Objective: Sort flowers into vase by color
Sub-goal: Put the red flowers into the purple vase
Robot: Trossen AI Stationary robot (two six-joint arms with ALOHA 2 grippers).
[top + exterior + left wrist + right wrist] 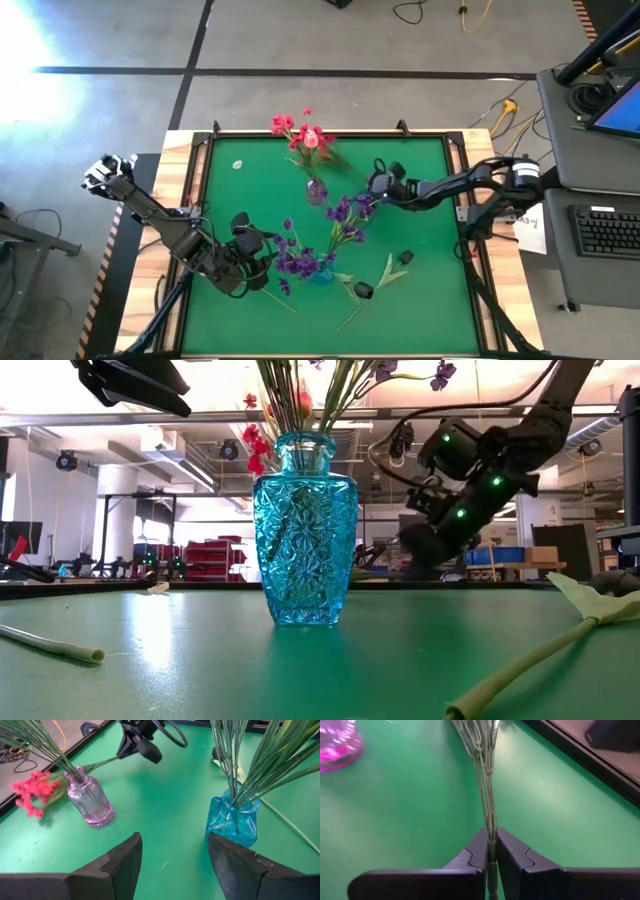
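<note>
On the left half of the green mat (250, 190), the left gripper (243, 262) waits with jaws spread and empty beside the blue vase (322, 268) of purple sprays. At centre-right, the right gripper (491, 851) is clamped on the bundled stems of a red flower spray (350, 212) lying just beside the pink vase (316, 190). The stems look light, thin and springy, so the low grip suits them; open mat lies toward the near edge, though both vases stand close and look easy to tip.

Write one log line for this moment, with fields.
right pincer: shut on red spray stem | left pincer: open, near blue vase | pink vase: red flowers
</note>
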